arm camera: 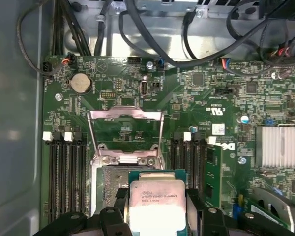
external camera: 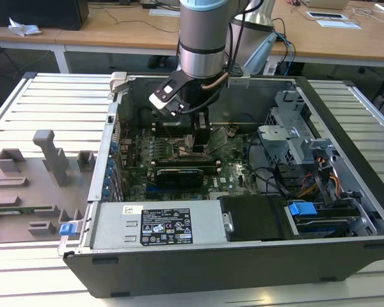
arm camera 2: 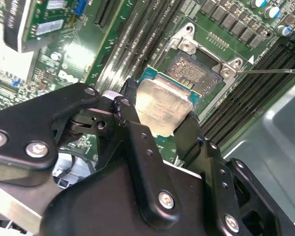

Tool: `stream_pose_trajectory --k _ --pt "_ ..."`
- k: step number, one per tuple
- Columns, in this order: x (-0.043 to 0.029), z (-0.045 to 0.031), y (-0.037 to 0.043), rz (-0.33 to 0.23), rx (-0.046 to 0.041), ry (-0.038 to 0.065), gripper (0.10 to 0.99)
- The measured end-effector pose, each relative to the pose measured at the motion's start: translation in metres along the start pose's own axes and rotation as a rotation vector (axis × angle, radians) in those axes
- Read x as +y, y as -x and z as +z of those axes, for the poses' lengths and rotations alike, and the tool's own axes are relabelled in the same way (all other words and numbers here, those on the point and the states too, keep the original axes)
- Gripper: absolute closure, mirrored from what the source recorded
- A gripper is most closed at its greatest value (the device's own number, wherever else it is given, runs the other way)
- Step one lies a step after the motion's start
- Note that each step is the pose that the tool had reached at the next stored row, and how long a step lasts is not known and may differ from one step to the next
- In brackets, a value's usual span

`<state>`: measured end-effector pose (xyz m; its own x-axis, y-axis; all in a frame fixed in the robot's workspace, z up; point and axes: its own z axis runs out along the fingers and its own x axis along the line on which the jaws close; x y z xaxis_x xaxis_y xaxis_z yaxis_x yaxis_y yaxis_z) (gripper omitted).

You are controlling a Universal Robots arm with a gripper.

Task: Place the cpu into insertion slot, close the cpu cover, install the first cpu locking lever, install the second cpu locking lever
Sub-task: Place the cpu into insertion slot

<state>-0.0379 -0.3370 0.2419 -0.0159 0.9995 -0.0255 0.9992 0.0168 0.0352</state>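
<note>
One gripper (arm camera 2: pixel 160 114), pinching the cpu (arm camera 2: pixel 163 104) by two opposite edges, inside the open computer case (external camera: pixel 179 256) on the tabletop (external camera: pixel 45 96). The cpu, silver top up, hangs over the insertion slot (arm camera 2: pixel 199 73) and hides part of it (contact cannot be told). One cpu cover (arm camera: pixel 126 114), tipped up and open just beside the slot, on the green circuit board (arm camera: pixel 211 98)
</note>
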Motion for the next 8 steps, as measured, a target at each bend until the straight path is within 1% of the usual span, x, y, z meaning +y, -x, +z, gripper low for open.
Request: stream_pose_trajectory --k 2,3,5,8 --pt "-0.0003 0.0031 -0.0086 0.0 -0.0001 0.0 0.541" --pt "-0.0014 0.0049 -0.0112 0.0 0.0 0.0 0.541" --pt "-0.0029 0.0075 -0.0138 0.0 0.0002 0.0 0.541" --pt "-0.0052 0.0171 -0.0169 0.0 0.0 0.0 0.541"
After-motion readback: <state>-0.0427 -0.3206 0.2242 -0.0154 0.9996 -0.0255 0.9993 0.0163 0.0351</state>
